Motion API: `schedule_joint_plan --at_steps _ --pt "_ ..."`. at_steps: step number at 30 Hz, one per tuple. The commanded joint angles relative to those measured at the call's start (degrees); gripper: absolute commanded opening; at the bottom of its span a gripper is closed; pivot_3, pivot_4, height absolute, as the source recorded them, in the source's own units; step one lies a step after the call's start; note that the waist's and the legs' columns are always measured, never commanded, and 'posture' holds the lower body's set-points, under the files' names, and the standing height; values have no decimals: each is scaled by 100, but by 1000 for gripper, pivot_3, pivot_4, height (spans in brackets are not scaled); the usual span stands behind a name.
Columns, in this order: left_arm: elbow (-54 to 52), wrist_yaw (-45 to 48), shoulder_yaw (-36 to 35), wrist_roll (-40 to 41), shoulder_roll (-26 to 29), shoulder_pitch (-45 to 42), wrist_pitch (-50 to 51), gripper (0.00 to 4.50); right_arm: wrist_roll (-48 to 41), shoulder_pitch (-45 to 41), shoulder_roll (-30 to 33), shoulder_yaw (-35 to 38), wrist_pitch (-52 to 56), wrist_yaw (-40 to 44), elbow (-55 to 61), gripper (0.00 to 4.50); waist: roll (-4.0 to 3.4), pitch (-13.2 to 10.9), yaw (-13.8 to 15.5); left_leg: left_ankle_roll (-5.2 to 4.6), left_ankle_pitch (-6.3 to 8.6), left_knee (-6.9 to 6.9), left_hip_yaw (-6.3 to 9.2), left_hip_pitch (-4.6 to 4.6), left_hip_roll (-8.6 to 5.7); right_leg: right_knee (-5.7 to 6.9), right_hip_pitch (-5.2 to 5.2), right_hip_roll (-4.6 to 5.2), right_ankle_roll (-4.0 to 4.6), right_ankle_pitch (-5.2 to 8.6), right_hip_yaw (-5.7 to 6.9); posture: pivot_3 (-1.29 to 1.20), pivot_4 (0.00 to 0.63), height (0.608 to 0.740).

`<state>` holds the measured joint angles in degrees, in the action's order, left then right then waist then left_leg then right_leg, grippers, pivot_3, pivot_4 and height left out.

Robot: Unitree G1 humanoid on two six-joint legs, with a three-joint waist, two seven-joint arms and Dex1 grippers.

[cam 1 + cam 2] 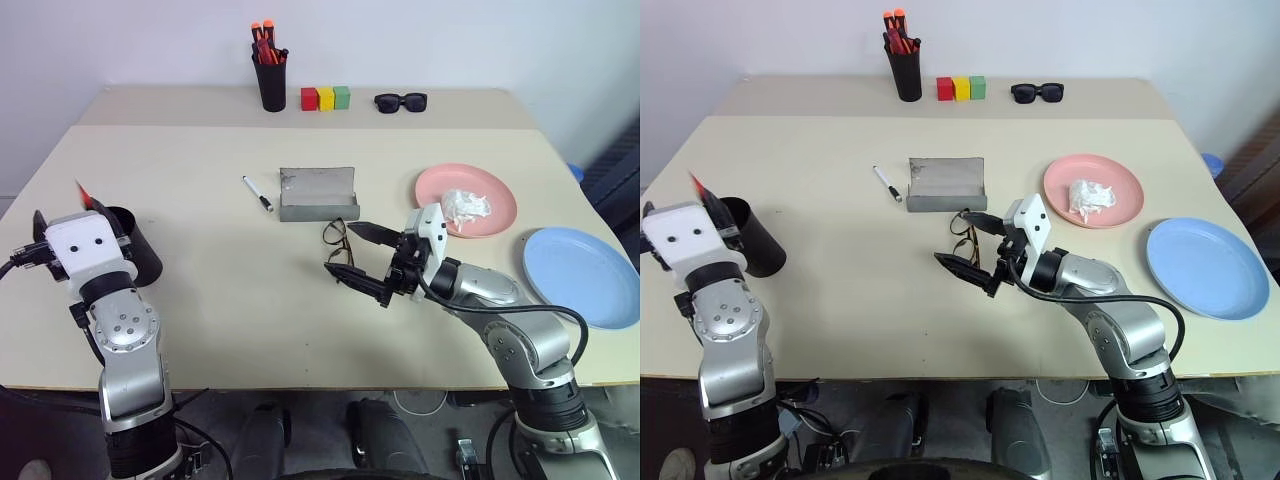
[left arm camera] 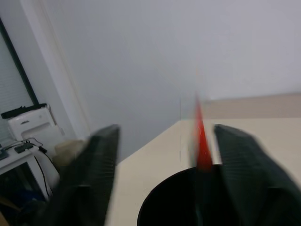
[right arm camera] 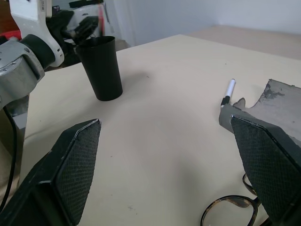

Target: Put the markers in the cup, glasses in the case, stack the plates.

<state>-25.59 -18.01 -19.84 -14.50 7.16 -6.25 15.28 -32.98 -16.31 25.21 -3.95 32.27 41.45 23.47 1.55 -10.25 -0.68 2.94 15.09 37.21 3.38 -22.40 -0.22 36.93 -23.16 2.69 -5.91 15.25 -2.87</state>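
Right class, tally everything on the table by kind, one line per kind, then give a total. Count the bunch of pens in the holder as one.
Markers: 2, red, white
Cups: 1
Pen holders: 1
Eyewear: 2, glasses, sunglasses
Cases: 1
Plates: 2, pink, blue
Tissues: 1
Blocks: 3
Total: 13

The left arm is rising from the near left edge of the scene, its forearm upright and its white wrist block tipped forward; the left gripper [image 2: 160, 160] is pointing ahead and a little upward, its two black fingers [image 2: 96, 165] standing apart with a clear gap between them; the right arm is bending in from the near right, elbow low, forearm reaching toward the middle; the right gripper [image 1: 362, 262] is lying roughly level, aiming leftward, its jaws spread wide.
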Motion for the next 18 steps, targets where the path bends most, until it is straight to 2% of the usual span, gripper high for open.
schedule_joint_plan --at_steps 1,8,11,14,16,18 --pt "-106 -59 15 -87 -4 20 -100 3170 -81 -61 -52 12 -67 24 169 4500 0 0 -1 0 0 0 0 0 0 0 0 0 0 0 0 0 150 740" --pt "-191 340 325 49 135 -472 29 3170 -90 -61 -51 64 -61 5 153 4500 1 0 20 0 0 1 3 -1 -1 0 1 -1 0 0 3 0 150 740" --pt "-167 1142 964 322 353 -1373 318 3170 -111 -123 -109 234 -85 -121 48 4500 5 -3 31 0 0 5 2 -3 -2 0 3 -2 1 0 4 0 150 740" --pt "17 1525 1175 614 315 -1943 980 3170 -107 -197 -174 323 -103 -226 -40 4500 2 -2 -8 0 -1 12 -2 -5 -4 -4 6 -2 1 -1 4 0 150 740" --pt "454 1575 1260 761 107 -2466 2041 3702 -86 -242 -228 390 -122 -311 -98 4500 0 -2 -31 -1 0 3 -5 0 -3 -9 6 0 -1 -2 -1 0 150 740" --pt "973 1464 1211 915 -225 -2978 3015 4449 -49 -257 -250 408 -145 -354 -131 4500 1 -2 -27 -1 0 -1 -1 0 -3 -1 1 -8 -1 -2 3 0 150 740"
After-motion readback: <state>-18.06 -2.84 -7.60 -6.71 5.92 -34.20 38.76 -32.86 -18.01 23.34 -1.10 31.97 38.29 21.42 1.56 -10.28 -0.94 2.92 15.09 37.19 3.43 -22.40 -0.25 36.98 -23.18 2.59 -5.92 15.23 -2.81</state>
